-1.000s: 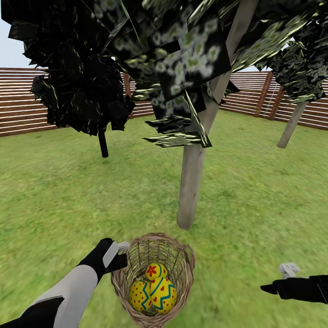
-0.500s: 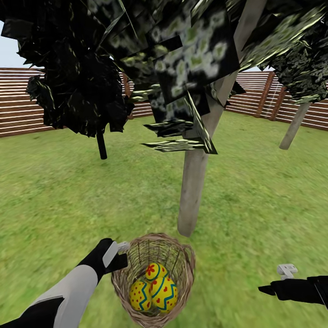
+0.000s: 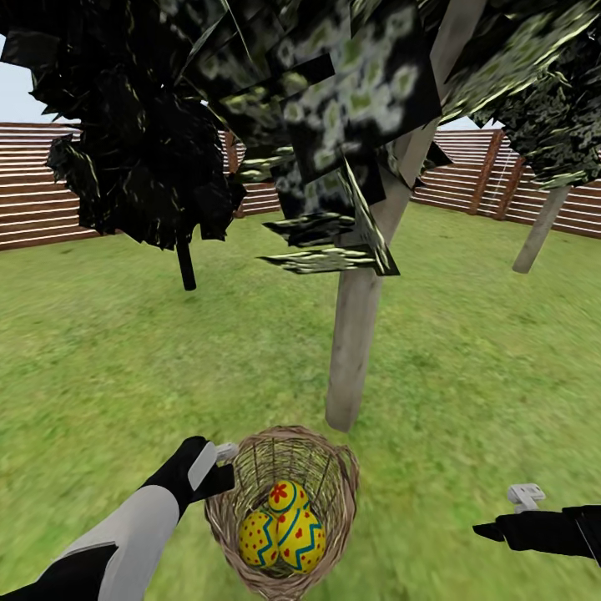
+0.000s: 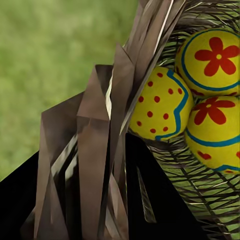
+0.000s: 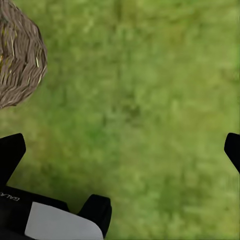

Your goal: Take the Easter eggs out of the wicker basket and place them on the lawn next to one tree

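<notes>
On the lawn [image 3: 125, 359] the tree [image 3: 357, 334] rises mid-frame, the wicker basket [image 3: 282, 509] sits low-centre at its foot gripped at the rim by the left hand [image 3: 219, 467], all three Easter eggs [image 3: 282, 527] inside, so lifting them out comes next for the open, empty right hand [image 3: 517, 507].

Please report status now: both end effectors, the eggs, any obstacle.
Left end effector shut on brown wicker basket rim. Right end effector open, empty. Three yellow painted eggs inside basket. Grey-beige tree trunk just ahead.
</notes>
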Motion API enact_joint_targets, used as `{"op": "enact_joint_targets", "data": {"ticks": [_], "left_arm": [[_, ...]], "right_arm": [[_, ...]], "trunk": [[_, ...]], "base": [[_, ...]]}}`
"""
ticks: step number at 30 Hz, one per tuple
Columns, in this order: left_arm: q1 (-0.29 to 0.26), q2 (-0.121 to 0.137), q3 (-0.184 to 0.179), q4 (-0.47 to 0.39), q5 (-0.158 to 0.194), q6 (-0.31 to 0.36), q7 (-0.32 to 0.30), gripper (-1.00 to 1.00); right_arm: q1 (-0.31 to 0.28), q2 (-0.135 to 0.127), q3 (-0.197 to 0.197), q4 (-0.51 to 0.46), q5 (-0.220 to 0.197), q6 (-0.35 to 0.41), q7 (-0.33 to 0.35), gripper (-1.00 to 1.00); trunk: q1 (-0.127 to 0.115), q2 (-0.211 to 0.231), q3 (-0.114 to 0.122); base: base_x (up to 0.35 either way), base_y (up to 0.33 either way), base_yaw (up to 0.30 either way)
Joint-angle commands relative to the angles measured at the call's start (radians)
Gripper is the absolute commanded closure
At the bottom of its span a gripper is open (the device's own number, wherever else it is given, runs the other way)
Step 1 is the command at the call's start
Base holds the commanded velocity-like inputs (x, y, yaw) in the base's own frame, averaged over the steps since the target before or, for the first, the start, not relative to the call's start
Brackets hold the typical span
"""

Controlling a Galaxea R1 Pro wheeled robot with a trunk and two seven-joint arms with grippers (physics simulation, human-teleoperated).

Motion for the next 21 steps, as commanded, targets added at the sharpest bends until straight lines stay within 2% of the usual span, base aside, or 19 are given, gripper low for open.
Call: {"op": "enact_joint_targets", "data": {"ticks": [1, 5, 10, 12, 13, 21], "left_arm": [[0.0, -0.001, 0.003, -0.002, 0.02, 0.001, 0.009, 1.0], [0.0, -0.001, 0.004, -0.001, 0.02, 0.001, 0.009, 1.0], [0.0, -0.001, 0.003, -0.001, 0.02, 0.001, 0.009, 1.0], [0.0, -0.001, 0.003, -0.001, 0.02, 0.001, 0.009, 1.0], [0.0, -0.001, 0.003, -0.001, 0.02, 0.001, 0.009, 1.0], [0.0, -0.001, 0.003, -0.001, 0.02, 0.001, 0.009, 1.0]], "right_arm": [[-0.001, 0.001, -0.003, -0.001, 0.008, 0.004, 0.008, -1.0], [-0.001, 0.0, -0.004, 0.002, 0.003, 0.003, 0.008, -1.0], [-0.001, -0.01, -0.016, 0.002, -0.011, -0.049, 0.025, -1.0], [-0.001, -0.011, -0.018, 0.001, -0.024, -0.059, 0.031, -1.0], [-0.001, -0.012, -0.02, 0.002, -0.046, -0.066, 0.056, -1.0], [-0.001, -0.009, -0.024, 0.001, -0.035, -0.065, 0.031, -1.0]], "trunk": [[0.004, -0.008, -0.004], [0.019, -0.036, -0.017], [0.038, -0.071, -0.032], [0.046, -0.085, -0.039], [0.05, -0.092, -0.042], [0.081, -0.148, -0.067]], "base": [[0.0, 0.0, 0.0], [0.0, 0.0, 0.0], [0.0, 0.0, 0.0], [0.0, 0.0, 0.0], [0.0, 0.0, 0.0], [0.0, 0.0, 0.0]]}}
